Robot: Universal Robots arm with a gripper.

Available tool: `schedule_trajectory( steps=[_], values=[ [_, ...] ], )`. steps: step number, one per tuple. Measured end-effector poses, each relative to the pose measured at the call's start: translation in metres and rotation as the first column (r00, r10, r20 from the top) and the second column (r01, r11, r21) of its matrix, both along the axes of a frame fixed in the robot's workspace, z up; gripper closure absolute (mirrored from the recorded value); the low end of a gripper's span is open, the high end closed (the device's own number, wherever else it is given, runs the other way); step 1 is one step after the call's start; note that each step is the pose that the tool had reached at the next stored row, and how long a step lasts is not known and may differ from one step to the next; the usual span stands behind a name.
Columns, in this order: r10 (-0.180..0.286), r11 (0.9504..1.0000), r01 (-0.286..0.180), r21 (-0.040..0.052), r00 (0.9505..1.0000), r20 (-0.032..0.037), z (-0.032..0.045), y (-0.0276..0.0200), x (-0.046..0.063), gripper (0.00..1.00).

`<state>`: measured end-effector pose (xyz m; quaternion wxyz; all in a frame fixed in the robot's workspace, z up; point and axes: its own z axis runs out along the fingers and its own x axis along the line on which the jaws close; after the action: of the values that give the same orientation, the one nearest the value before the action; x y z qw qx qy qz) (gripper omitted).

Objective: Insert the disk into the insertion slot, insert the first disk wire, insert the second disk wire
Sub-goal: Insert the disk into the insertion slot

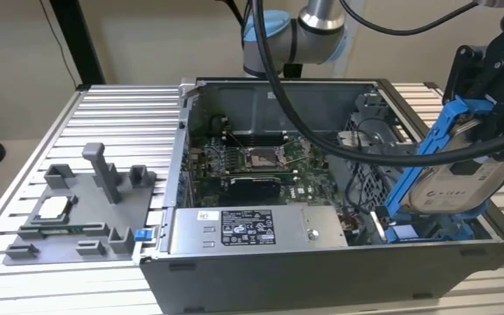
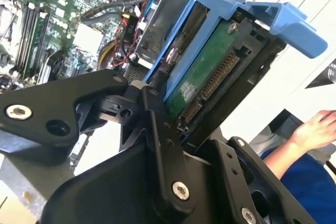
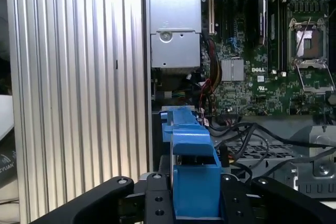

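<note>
Risk at the drive bay: beyond the grey plastic fixture block (image 1: 77, 210) on the ribbed aluminium table (image 1: 121, 111) and the grey labelled power-supply box (image 1: 243, 230), the black gripper (image 3: 197, 203) clamps the silver-grey disk (image 1: 449, 182) in its bright blue carrier (image 1: 432, 134), tilted, lower end close above the grey metal insertion slot (image 1: 409, 231) with blue rails. Slanted so, a carrier corner may jam on a rail; the looping black cable (image 1: 268, 52) may snag.

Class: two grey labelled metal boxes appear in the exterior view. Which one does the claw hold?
The silver-grey hard drive in the bright blue plastic frame, held tilted by the claw; the large grey power-supply box lies flat, untouched.
</note>
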<state>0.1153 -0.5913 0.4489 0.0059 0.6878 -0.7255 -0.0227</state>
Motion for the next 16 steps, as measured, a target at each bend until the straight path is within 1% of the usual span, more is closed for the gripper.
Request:
schedule_trajectory(
  steps=[2,7,10,12,16],
  values=[
    [-0.002,1.0,0.002,0.0015,1.0,0.0,-0.0021,0.0014,0.0,1.0],
    [-0.004,1.0,0.004,0.0038,1.0,0.0001,-0.0068,0.0074,0.0,1.0],
    [-0.004,1.0,0.004,0.0047,1.0,0.0009,-0.0097,0.0093,0.001,1.0],
    [-0.004,1.0,0.004,0.0047,1.0,0.0039,-0.0114,0.0106,0.002,1.0],
    [-0.003,1.0,0.003,0.005,0.9999,0.0132,-0.0152,0.0116,0.002,1.0]
  ],
)
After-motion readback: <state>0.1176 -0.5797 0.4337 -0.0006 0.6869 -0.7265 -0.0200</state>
